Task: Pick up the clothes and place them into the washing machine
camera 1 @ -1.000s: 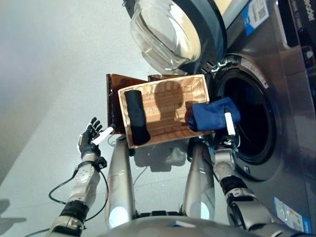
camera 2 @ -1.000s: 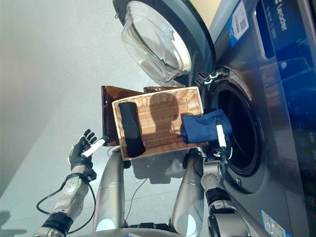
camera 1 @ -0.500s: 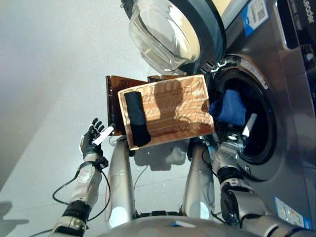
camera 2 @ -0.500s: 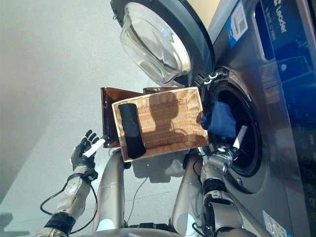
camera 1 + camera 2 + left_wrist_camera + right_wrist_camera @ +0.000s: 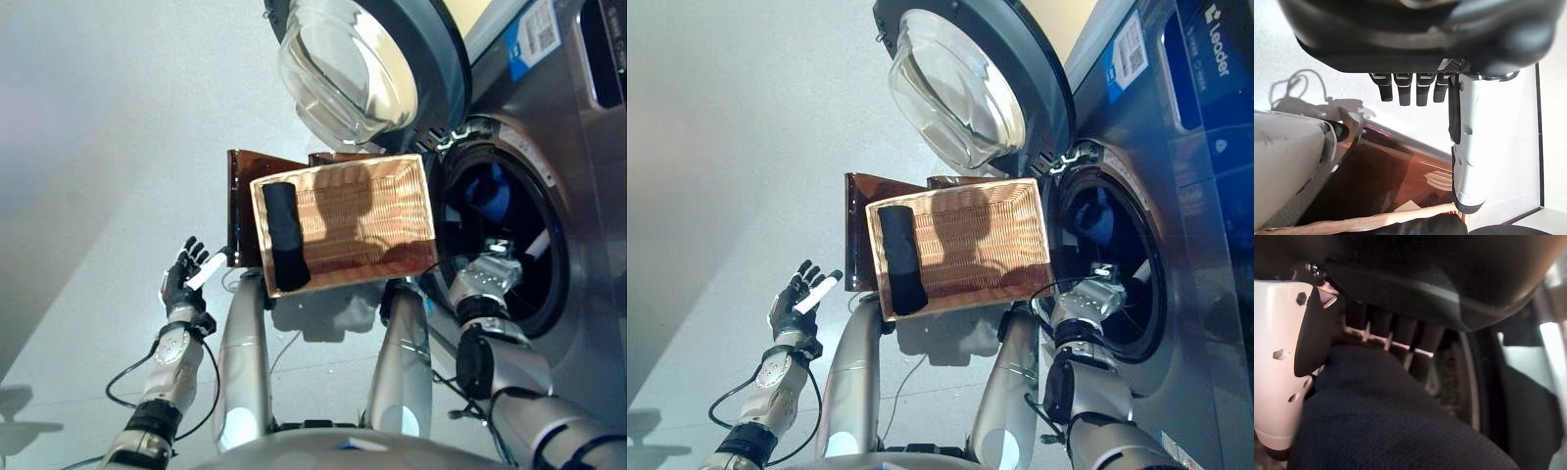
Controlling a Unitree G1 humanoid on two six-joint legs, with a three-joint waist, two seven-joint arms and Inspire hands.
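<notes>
Blue garment inside the washing machine drum, pinched between thumb and fingers of the right robot hand at the door opening. Black garment along the wicker basket's left edge. Left robot hand relaxed and empty, beside the basket's lower left corner.

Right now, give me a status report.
Right hand shut on blue garment at drum mouth. Left hand open, idle. Black garment in basket. Nothing blocking.
</notes>
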